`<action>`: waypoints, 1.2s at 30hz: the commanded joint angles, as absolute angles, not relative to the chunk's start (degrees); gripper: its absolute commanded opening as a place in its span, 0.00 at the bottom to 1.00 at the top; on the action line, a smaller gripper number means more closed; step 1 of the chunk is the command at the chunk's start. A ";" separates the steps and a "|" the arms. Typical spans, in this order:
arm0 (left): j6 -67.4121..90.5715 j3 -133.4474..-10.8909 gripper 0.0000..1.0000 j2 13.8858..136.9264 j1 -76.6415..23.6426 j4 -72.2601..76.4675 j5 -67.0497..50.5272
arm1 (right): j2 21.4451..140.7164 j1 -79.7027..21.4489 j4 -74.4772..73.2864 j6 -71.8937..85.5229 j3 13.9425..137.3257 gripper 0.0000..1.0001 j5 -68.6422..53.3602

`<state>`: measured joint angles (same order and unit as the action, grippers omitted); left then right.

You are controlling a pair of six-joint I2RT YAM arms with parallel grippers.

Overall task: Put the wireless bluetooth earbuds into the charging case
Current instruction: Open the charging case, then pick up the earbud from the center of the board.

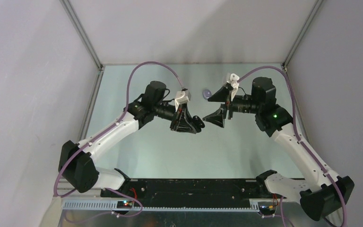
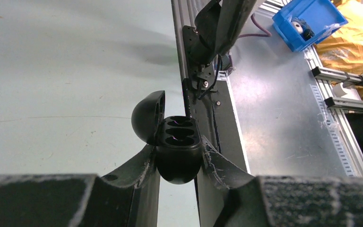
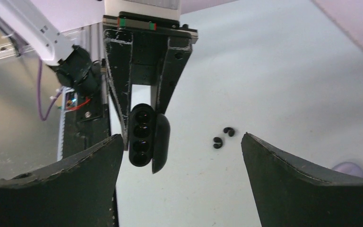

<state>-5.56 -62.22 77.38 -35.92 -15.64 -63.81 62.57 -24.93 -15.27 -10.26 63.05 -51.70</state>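
Black charging case [image 2: 177, 142] clamped in left tool [image 2: 179, 163], lid [image 2: 147, 116] open, pale table [image 2: 52, 71] behind.

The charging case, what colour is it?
Glossy black; the charging case shows best in the left wrist view.

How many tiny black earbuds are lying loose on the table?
2. One black earbud lies beside the other on the table, off to the side of the open charging case in the left claw. Others may be hidden.

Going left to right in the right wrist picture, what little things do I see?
black charging case → two black earbuds → blurry pale purple thing
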 commanded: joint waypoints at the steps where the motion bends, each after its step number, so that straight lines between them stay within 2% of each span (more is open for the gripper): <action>1: -10.43 -66.01 0.00 77.20 -34.38 -19.02 -64.07 | 60.86 -23.56 -11.42 -8.60 64.39 0.99 -45.59; 7: -16.00 -67.68 0.00 75.40 -27.04 -24.34 -63.41 | 66.62 -21.76 -10.61 -8.80 64.35 0.99 -42.24; 12: -25.89 -69.20 0.00 73.38 -19.66 -35.25 -64.24 | 76.14 -22.91 -9.59 -8.61 64.44 0.99 -44.56; 16: -32.89 -66.41 0.00 70.68 -16.58 -40.18 -65.54 | 84.94 -26.30 -11.83 -10.23 69.27 0.99 -40.34; 20: -35.71 -61.16 0.00 67.53 -16.09 -39.64 -66.84 | 96.27 -29.09 -19.33 -14.87 79.16 0.90 -37.15; 23: -36.57 -58.08 0.00 65.20 -16.14 -38.14 -67.35 | 107.66 -30.30 -28.86 -17.55 88.79 0.77 -36.56; 27: -37.34 -56.79 0.00 63.20 -16.11 -37.92 -66.24 | 122.21 -31.09 -43.60 -19.72 107.51 0.62 -36.96; 30: -37.53 -56.65 0.00 62.74 -16.11 -38.37 -66.41 | 131.08 -31.57 -50.96 -19.76 119.43 0.58 -38.21; 36: -38.06 -55.69 0.00 63.49 -16.10 -38.15 -66.09 | 135.57 -35.33 -51.95 -22.15 122.91 0.57 -35.99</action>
